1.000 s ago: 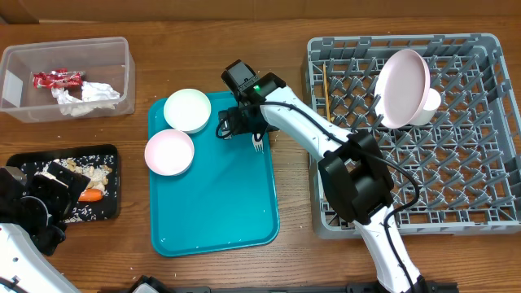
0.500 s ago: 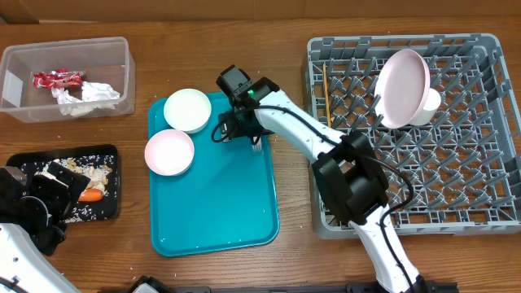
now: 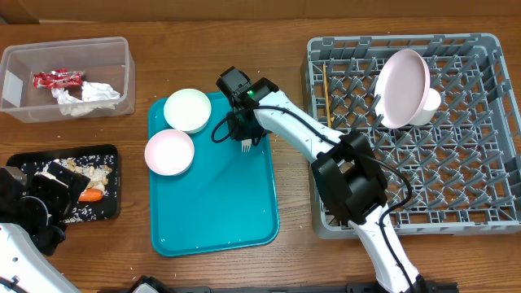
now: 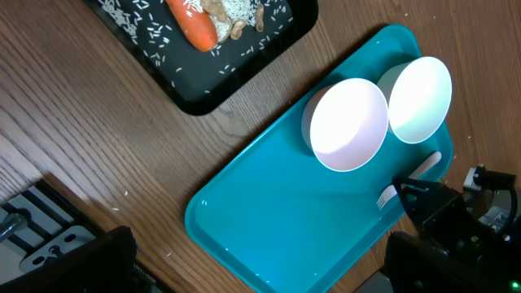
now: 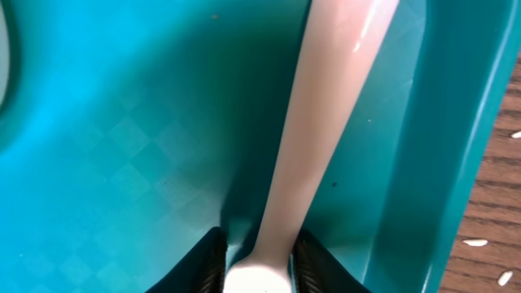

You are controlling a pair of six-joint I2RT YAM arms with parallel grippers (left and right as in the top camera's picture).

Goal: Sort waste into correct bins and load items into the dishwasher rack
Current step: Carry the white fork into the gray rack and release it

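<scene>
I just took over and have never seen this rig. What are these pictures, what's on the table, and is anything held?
Two robot arms work at a wooden table. One picture looks down from overhead; the others come from a camera on each wrist. A teal tray carries a white bowl, a pink bowl and a white fork. At left, a clear tub holds a napkin and a red wrapper; a black tray holds food scraps. At right, the grey rack holds a pink plate, a cup and chopsticks. The right gripper has its fingers pressed against the fork's handle, fork lying on the tray. The left gripper hangs open, holding nothing.
</scene>
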